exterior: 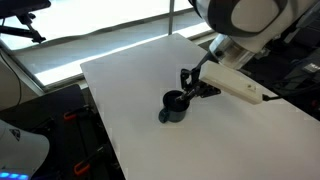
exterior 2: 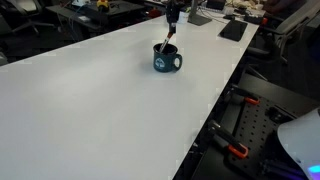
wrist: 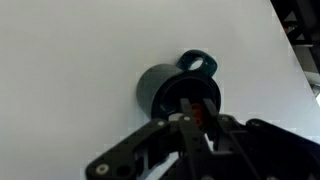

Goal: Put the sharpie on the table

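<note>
A small dark mug [exterior: 172, 106] [exterior 2: 167, 61] [wrist: 168, 88] stands on the large white table [exterior: 125, 75] [exterior 2: 90, 100] [wrist: 70, 60]. My gripper [exterior: 186, 84] [exterior 2: 171, 22] [wrist: 196, 116] hangs right above the mug's mouth. Its fingers are closed on the sharpie [exterior 2: 164, 45]. The sharpie is a thin light pen, and in the wrist view a red part of it [wrist: 197, 110] shows between the fingertips. Its lower end reaches into the mug. In an exterior view the fingers hide the sharpie.
A flat dark object [exterior 2: 233, 30] lies near the table's far corner. Black stands with orange clamps [exterior 2: 238, 150] [exterior: 70, 118] are beside the table edges. A window ledge [exterior: 100, 40] runs behind the table.
</note>
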You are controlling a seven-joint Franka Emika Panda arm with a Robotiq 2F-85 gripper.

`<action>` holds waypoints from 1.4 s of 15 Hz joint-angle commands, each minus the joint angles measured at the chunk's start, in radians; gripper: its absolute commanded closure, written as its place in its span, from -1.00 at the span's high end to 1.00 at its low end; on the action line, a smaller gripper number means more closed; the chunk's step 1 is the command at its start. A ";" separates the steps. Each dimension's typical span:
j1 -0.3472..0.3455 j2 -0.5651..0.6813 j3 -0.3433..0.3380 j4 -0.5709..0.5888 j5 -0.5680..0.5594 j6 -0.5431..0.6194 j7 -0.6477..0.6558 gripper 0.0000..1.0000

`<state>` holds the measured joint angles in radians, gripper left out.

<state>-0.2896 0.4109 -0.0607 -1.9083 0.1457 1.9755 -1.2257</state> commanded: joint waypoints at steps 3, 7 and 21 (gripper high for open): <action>-0.011 -0.134 -0.007 -0.042 0.037 0.009 -0.044 -0.94; -0.004 -0.188 -0.018 -0.050 0.039 0.020 -0.047 -0.94; -0.015 -0.202 -0.112 -0.090 -0.013 0.067 -0.017 -0.94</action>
<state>-0.3015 0.2158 -0.1613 -1.9613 0.1439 2.0056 -1.2391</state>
